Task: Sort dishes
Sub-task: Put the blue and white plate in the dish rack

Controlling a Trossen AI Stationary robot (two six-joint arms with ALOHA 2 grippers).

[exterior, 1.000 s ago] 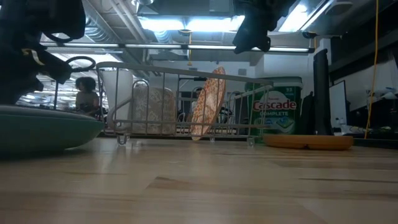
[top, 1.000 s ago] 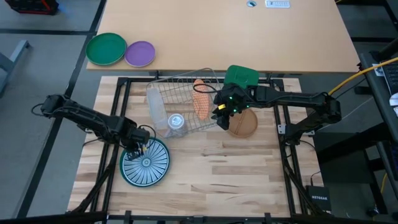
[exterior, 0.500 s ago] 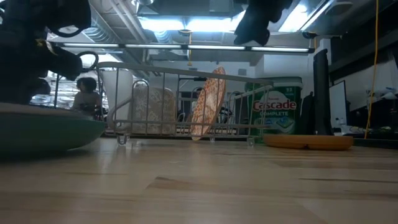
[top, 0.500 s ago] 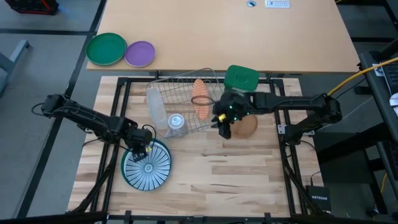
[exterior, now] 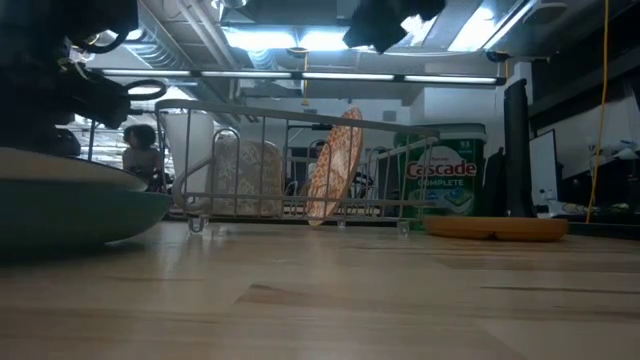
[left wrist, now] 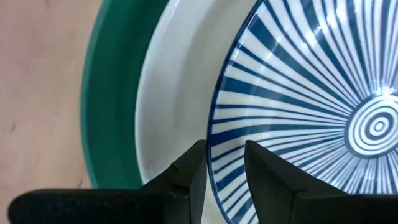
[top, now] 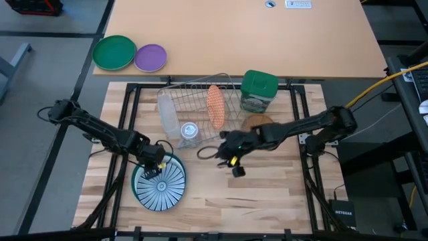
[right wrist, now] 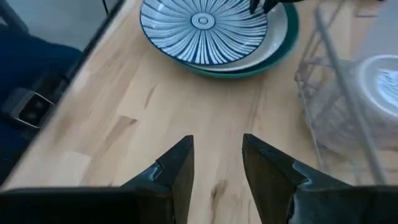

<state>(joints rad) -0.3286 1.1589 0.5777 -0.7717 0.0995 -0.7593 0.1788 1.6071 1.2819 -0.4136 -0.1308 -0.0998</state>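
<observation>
— Where the left gripper [top: 158, 169] sits, what has it got?

— Its fingers [left wrist: 186, 177] straddle the rim of the striped plate [top: 161, 185], one inside, one outside, still partly open. That plate lies in a white plate [left wrist: 171, 93] on the teal plate [left wrist: 109, 93]. The arm reaches in low from the table's left edge.

— And the right gripper [top: 232, 165]?

— Open, holding nothing, hanging over bare wood mid-table, arm stretched from the right. The speckled plate [top: 215, 106] stands in the rack [top: 194, 100]; the brown plate [top: 257, 122] lies beside it.
</observation>
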